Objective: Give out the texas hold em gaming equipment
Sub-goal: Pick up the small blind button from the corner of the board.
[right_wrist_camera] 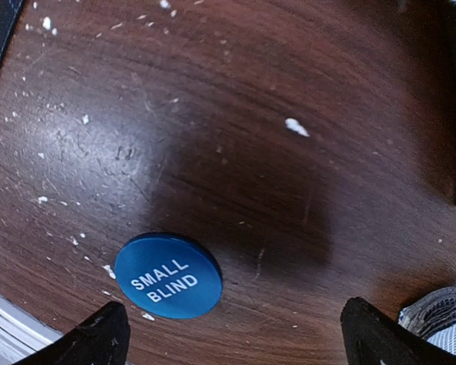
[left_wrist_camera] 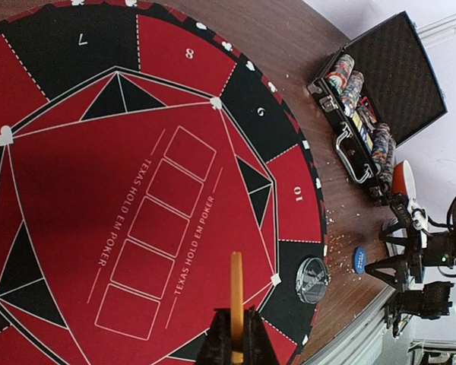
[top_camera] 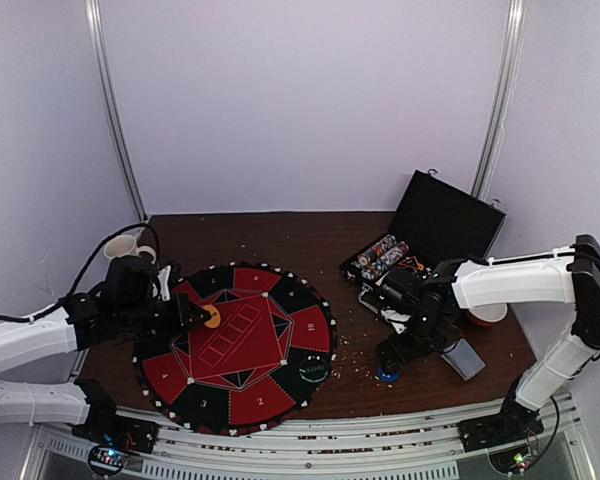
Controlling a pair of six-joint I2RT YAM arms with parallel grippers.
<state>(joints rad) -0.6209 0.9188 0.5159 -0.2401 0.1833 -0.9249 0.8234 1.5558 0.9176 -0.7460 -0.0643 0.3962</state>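
Fingers (right_wrist_camera: 91, 338) of my right gripper (right_wrist_camera: 234, 323) spread over a glossy round blue disc (right_wrist_camera: 168, 275). Left gripper (left_wrist_camera: 236, 338) pinches a thin yellow disc (left_wrist_camera: 236, 289).

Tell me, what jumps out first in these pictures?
The big round red-and-black mat in the middle of the table grabs you first. Over it the left gripper pinches a yellow disc on edge. On the bare wood right of the mat, a blue disc reading SMALL BLIND lies below the open right gripper, with an open black case of chips behind.
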